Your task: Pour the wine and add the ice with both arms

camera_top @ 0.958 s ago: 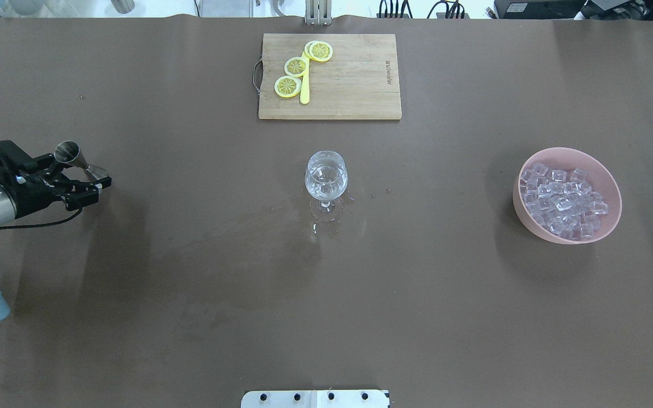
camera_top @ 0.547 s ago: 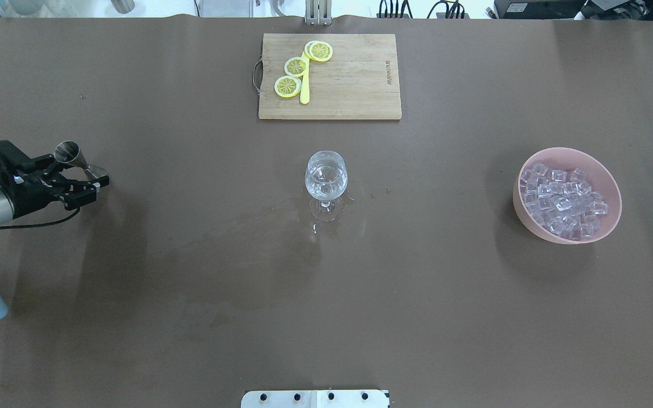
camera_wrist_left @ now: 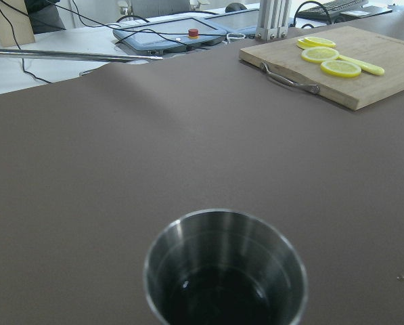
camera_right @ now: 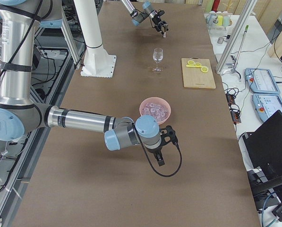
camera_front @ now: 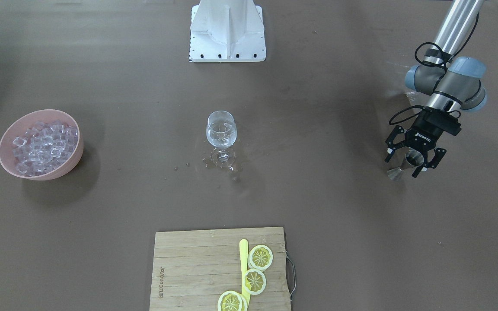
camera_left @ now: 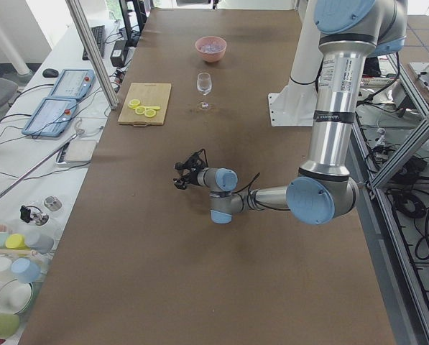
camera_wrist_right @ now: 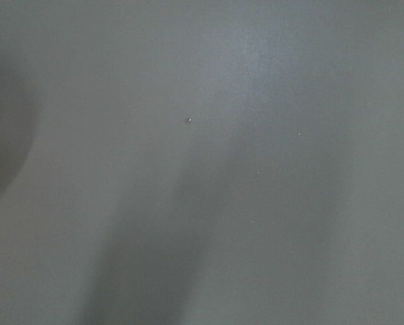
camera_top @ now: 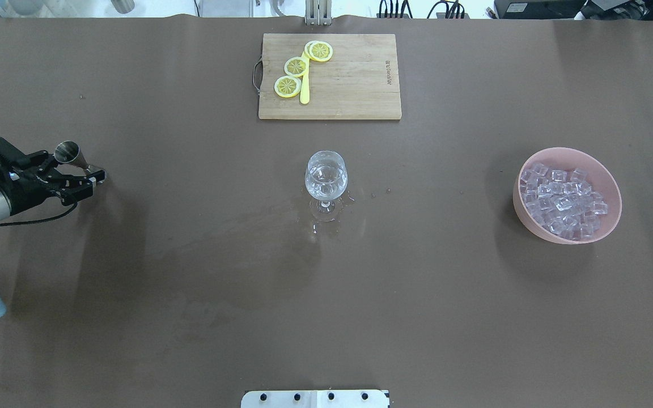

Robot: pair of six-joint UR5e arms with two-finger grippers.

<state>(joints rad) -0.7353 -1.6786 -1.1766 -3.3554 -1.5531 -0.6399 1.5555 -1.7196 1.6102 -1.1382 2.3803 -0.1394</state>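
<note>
Brown-covered desk (camera_top: 190,294), dull sheen, w/ wet marks, prob. splashes, round the foot of the glass (camera_top: 326,180). White side bench (camera_left: 27,165) along it carries 2 pendants and cables. Left hand (camera_front: 402,167), fingers apart, flanks a steel jigger (camera_wrist_left: 225,271) standing at the desk's left end. Right hand (camera_right: 169,139) sits near the pink bowl (camera_top: 607,187); fingers apart. Ice (camera_top: 562,198) heaped in the bowl; wine (camera_top: 326,171) in the glass, mid-desk.

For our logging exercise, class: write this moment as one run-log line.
left pincer: open, straddling measuring cup upright on table | glass: holds clear liquid | ice: in pink bowl | right pincer: open
</note>
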